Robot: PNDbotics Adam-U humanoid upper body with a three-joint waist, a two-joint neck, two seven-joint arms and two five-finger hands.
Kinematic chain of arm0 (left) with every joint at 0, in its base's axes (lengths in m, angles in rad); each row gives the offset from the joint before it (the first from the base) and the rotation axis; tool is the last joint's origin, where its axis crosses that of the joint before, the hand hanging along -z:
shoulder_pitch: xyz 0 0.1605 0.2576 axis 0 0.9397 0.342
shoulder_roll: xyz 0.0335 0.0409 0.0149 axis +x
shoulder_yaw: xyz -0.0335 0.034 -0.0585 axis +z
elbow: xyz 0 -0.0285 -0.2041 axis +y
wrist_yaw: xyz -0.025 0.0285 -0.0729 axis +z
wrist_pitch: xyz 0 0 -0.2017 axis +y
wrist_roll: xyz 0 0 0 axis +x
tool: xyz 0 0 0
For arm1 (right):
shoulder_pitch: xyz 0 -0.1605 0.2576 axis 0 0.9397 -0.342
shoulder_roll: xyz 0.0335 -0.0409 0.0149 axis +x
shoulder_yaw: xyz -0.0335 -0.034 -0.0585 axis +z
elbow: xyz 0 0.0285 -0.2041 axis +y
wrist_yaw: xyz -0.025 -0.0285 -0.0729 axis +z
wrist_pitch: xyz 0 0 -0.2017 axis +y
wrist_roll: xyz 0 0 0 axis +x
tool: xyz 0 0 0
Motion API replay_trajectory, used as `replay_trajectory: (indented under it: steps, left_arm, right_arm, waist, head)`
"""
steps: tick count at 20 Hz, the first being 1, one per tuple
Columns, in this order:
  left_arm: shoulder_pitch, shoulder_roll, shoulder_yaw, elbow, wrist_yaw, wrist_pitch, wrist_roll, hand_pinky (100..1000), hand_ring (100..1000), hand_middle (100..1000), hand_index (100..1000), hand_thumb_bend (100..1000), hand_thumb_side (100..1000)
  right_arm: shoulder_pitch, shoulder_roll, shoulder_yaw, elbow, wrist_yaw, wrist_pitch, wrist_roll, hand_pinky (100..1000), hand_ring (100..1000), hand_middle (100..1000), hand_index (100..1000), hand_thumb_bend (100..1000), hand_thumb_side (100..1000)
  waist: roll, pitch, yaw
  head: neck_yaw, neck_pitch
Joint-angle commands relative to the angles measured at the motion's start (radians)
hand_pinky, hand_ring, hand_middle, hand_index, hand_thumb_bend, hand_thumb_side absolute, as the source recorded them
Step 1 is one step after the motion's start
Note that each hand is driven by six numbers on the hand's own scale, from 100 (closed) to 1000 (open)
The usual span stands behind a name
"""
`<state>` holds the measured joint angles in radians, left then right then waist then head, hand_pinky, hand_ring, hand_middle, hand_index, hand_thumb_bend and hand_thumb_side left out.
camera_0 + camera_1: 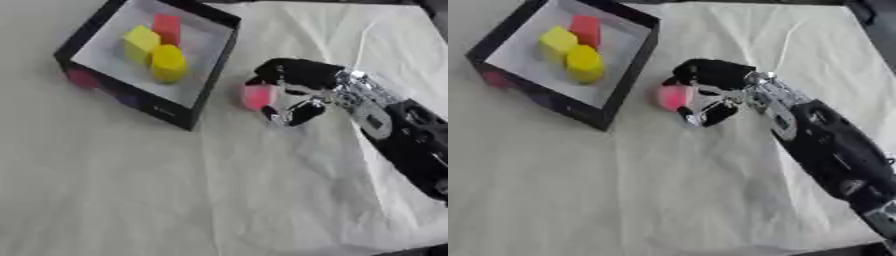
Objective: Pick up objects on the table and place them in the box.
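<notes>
Leftmost, a black box (213, 60) with a white floor sits askew at the upper left of the cloth-covered table (175, 190). Inside it — a yellow cube (140, 43) toward the left, a red block (167, 28) behind it toward the far wall, and a rounded yellow piece (168, 63) nearer the front, all three close together. Pink and purple marks show on the box's outer wall.

Just right of the box's near corner, a pink block (258, 96) sits between the open fingers of the right hand (293, 80). Black fingers curl over the block's top and far side; the thumb (302, 114) bends in below and to the right of it. Block sits at the fingertips, on the hand's left edge, close to the box's right wall but outside it. Whether the block rests on the cloth or is lifted clear cannot be told.

Further right, the black and silver arm (824, 145) runs down to the lower right corner. Left hand not seen in either view.
</notes>
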<state>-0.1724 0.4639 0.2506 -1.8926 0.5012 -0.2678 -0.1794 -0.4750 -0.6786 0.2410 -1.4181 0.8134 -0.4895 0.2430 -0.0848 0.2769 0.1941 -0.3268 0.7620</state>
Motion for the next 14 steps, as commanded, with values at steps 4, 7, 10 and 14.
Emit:
replay_trajectory:
  steps: [4, 7, 10, 14]
  left_arm:
    - [-0.006, 0.010, 0.003, -0.010, 0.003, 0.002, -0.006, 764, 658, 638, 737, 100, 575]
    - [-0.006, 0.008, 0.003, -0.010, 0.002, 0.004, -0.010, 764, 658, 638, 737, 100, 575]
    - [-0.006, 0.007, 0.003, -0.011, 0.002, 0.005, -0.013, 764, 658, 638, 737, 100, 575]
    - [-0.005, 0.008, 0.002, -0.011, -0.001, 0.006, -0.022, 765, 659, 637, 736, 100, 575]
  right_arm:
    - [-0.021, -0.008, -0.011, 0.020, -0.001, 0.012, -0.034, 894, 818, 527, 737, 136, 397]
    - [-0.036, -0.006, -0.017, 0.019, -0.006, 0.035, -0.080, 870, 780, 482, 684, 191, 419]
    - [-0.042, -0.005, -0.009, 0.031, 0.003, 0.035, -0.133, 862, 754, 450, 630, 120, 400]
    - [-0.036, -0.010, -0.002, 0.036, -0.010, 0.010, -0.204, 860, 744, 431, 606, 100, 370]
  waist:
    - [0.019, -0.006, 0.004]
    - [0.018, -0.005, 0.006]
    - [0.018, -0.005, 0.008]
    - [0.016, -0.007, 0.006]
  head:
    - [0.001, -0.007]
    - [-0.001, -0.007]
    - [-0.002, -0.007]
    - [-0.001, -0.003]
